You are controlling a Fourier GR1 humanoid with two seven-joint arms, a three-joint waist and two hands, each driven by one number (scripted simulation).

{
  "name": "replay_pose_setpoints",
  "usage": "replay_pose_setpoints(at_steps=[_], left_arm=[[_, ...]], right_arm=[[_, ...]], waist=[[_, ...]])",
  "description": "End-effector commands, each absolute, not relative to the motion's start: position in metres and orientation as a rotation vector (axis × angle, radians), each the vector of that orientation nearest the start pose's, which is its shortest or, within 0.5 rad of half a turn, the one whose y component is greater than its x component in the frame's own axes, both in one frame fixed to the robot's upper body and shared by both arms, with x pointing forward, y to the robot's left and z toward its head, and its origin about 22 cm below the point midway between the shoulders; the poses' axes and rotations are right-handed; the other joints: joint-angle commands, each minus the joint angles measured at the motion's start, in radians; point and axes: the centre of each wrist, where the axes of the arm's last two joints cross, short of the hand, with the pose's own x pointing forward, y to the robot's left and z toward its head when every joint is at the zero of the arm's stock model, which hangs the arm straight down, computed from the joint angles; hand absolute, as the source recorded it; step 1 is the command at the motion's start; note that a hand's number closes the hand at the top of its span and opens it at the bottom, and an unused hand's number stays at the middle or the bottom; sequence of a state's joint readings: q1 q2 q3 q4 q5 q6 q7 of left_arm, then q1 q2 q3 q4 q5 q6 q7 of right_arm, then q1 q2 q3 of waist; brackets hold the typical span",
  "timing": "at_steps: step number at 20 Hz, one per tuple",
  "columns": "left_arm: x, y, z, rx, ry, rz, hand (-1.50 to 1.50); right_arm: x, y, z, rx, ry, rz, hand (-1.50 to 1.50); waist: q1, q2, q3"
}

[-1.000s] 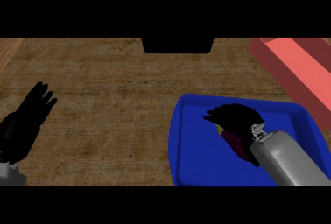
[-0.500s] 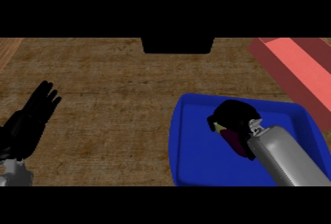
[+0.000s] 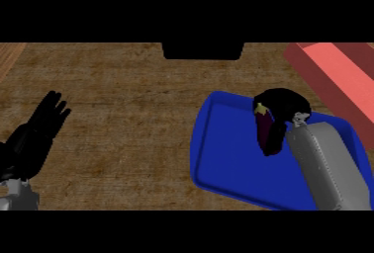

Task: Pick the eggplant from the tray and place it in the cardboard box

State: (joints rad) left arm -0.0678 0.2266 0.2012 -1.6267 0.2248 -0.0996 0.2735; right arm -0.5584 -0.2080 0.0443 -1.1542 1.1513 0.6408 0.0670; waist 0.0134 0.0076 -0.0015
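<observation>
A grey right forearm reaches over a blue tray on the wooden tabletop. At its end the black right hand is curled around a dark purple eggplant, which hangs from the fingers above the tray floor. Beyond and right of that hand sits the reddish cardboard box. Far to its left, the left hand rests open, fingers straight.

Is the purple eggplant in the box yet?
No. The eggplant hangs over the blue tray, with the right hand curled round its top. The pink box lies apart, to the right.
</observation>
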Motion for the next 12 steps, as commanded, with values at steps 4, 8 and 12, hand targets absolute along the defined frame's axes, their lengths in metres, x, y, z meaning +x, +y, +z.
replay_pose_setpoints(at_steps=[4, 8, 12], left_arm=[[0.251, 0.315, 0.054, 0.014, -1.455, 0.020, 0.00], [0.244, 0.308, 0.049, 0.030, -1.447, 0.023, 0.00], [0.256, 0.322, 0.061, 0.038, -1.429, 0.059, 0.00]], right_arm=[[0.413, -0.212, 0.086, -0.803, -0.899, 1.094, 1.50], [0.425, -0.202, 0.095, -0.933, -0.951, 1.083, 1.50], [0.432, -0.192, 0.131, -1.007, -1.067, 1.047, 1.50]], waist=[[0.025, 0.004, 0.002], [0.011, -0.002, 0.002], [0.000, -0.004, 0.002]])
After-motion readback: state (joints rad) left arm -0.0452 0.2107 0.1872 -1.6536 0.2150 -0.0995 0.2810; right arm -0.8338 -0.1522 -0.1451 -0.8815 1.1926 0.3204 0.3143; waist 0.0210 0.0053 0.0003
